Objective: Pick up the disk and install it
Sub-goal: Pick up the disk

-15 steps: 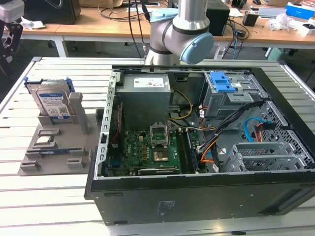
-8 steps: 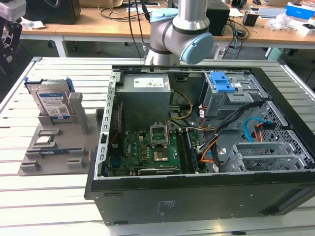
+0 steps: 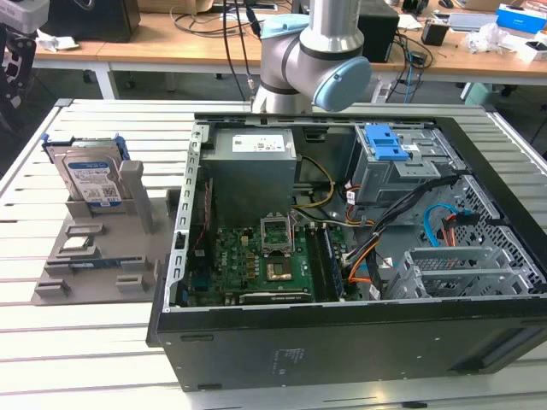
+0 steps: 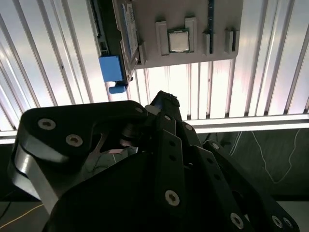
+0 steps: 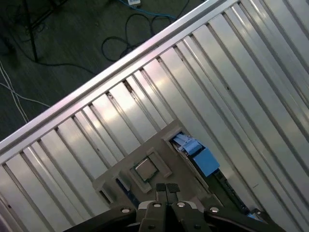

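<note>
Gripper [image 5: 166,189]: black fingers together, empty, hovering above the grey plastic holder [image 3: 94,278]. Flat silver rectangular disk in a blue bracket [image 3: 92,181]: upright in that holder, by the desk's edge at the exterior view's left. Step judged: approach. A grasp would need the fingers parted.

open air above disk [image 3: 90,178], grey post [image 3: 137,195] just beside, case wall [image 3: 190,213] near

An open computer case [image 3: 342,342] lies on the slatted surface [image 3: 85,359]; at its nine o'clock, a grey holder [image 3: 107,249] carries a processor [image 4: 178,41].
</note>
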Available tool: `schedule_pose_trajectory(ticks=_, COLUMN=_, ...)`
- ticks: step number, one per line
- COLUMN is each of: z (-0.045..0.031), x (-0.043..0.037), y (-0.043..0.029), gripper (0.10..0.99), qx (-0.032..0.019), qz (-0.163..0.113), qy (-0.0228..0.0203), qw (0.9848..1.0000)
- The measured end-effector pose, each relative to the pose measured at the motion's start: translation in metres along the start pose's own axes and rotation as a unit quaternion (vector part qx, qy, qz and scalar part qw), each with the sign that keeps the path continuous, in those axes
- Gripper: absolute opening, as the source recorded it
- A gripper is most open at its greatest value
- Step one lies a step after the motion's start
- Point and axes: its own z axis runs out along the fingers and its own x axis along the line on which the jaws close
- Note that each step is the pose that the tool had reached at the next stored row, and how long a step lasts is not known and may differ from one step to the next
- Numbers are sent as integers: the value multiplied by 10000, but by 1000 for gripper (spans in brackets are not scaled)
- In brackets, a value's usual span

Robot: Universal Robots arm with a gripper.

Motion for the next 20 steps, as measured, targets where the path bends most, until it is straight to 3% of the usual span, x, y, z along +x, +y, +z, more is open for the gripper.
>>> schedule_pose_trajectory(ticks=9, z=0, x=-1, y=-1, gripper=106, qx=-8, qz=-314, qy=4, qw=9995)
schedule_pose_trajectory(ticks=20, z=0, x=-1, y=-1, gripper=106, qx=-18, qz=-736, qy=10, qw=9973)
